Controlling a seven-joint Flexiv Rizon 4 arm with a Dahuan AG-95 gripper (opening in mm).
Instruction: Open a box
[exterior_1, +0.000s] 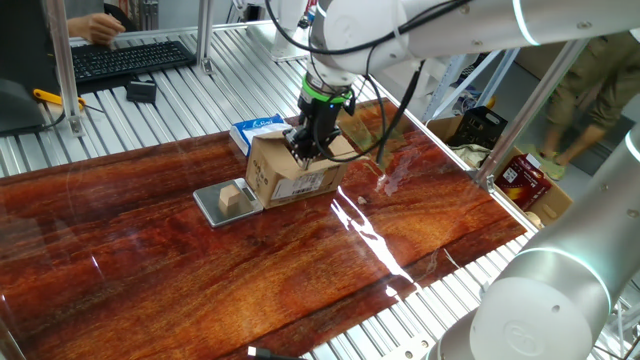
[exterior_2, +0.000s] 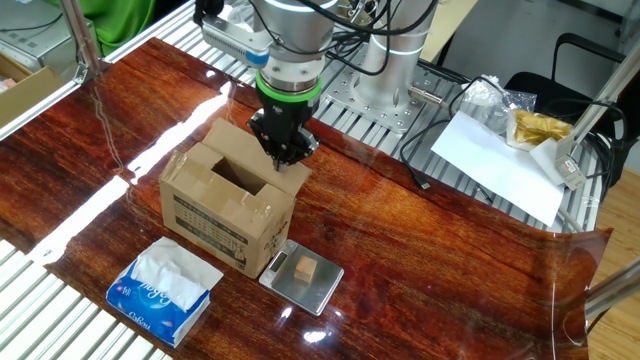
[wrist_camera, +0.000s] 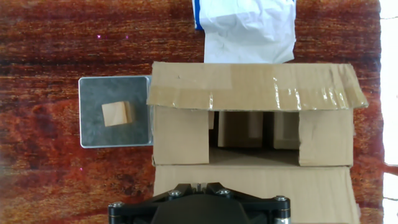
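1 box (exterior_2: 228, 205) upright — flaps open | long axis sideways in hand view | claw (exterior_2: 284, 152) state unclear

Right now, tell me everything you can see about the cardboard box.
The box is a small brown corrugated carton standing upright on the wooden table, with a white printed label on one side. Its top is open: long flaps folded outward, short ones partly in, dark interior showing. The gripper sits at one long flap's edge. A metal plate lies against one side; the tissue packet is close by.
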